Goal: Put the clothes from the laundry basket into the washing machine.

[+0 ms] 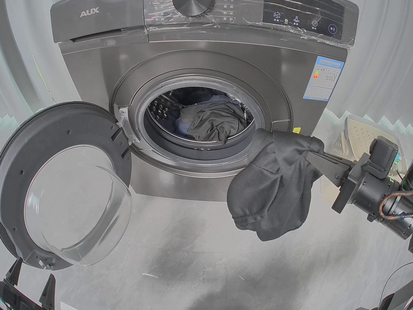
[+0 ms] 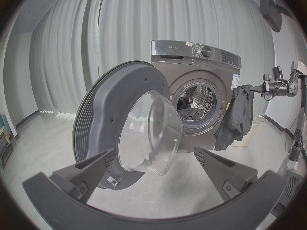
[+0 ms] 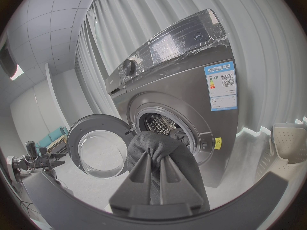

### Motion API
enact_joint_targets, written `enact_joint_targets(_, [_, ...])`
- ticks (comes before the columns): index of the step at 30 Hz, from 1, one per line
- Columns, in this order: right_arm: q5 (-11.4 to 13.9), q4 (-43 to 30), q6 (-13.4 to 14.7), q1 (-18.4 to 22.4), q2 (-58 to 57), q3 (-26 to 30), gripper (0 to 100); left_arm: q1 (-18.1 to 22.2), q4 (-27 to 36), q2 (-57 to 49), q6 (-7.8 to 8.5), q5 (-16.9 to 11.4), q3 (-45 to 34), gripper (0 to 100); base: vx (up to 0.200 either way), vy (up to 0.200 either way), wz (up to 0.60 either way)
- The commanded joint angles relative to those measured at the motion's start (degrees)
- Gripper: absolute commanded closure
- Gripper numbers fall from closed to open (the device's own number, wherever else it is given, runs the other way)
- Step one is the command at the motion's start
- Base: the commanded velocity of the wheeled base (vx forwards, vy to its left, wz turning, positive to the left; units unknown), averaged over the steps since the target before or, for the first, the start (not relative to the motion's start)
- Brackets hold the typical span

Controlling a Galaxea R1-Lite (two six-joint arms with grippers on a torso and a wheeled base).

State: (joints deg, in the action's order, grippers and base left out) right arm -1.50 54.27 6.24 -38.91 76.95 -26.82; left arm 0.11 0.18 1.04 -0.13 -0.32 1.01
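Note:
A grey front-loading washing machine (image 1: 202,44) stands with its round door (image 1: 64,181) swung wide to the left. Dark and bluish clothes (image 1: 213,119) lie inside the drum. My right gripper (image 1: 310,153) is shut on a dark grey garment (image 1: 271,190), which hangs in the air just right of and below the drum opening. The same garment (image 3: 156,147) bunches over the shut fingers in the right wrist view, in front of the opening. My left gripper (image 2: 153,163) is open and empty, low and well back at the left, facing the open door (image 2: 128,122).
A white laundry basket (image 1: 365,136) stands on the floor to the right of the machine, behind my right arm. The pale floor in front of the machine is bare. White curtains hang behind the machine.

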Motion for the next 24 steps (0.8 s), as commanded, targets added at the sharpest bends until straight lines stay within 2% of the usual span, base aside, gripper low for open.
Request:
enact_joint_targets(1, [-0.35,0.31,0.79,-1.34,4.00,-2.71,100,0.07,-0.01,-1.04,0.05,0.14,-0.92,0,0.000,0.000,0.00])
enact_joint_targets(6, [-1.75,0.31,2.90,-2.84,6.46,-5.26,100,0.07,-0.09,-1.04,0.05,0.23,-0.92,0,0.000,0.000,0.00])
enact_joint_targets(7, [-2.63,0.31,4.04,-3.19,7.52,-6.58,100,-0.02,-0.09,-1.04,0.75,-0.21,-0.92,0,0.000,0.000,0.00])
enact_joint_targets(12, [-2.90,0.40,4.74,-4.15,8.57,-8.16,100,0.07,-0.18,-1.04,1.36,-0.21,-0.92,0,0.000,0.000,0.00])
enact_joint_targets(16, [-2.98,1.01,5.54,-5.47,10.68,-10.01,100,0.07,-0.36,-1.04,4.00,-1.44,-0.92,0,0.000,0.000,0.00])
enact_joint_targets(24, [-3.42,8.04,5.62,-6.09,16.92,-12.56,100,-0.02,-0.45,-1.04,3.74,-2.06,-1.01,0,0.000,0.000,0.00])
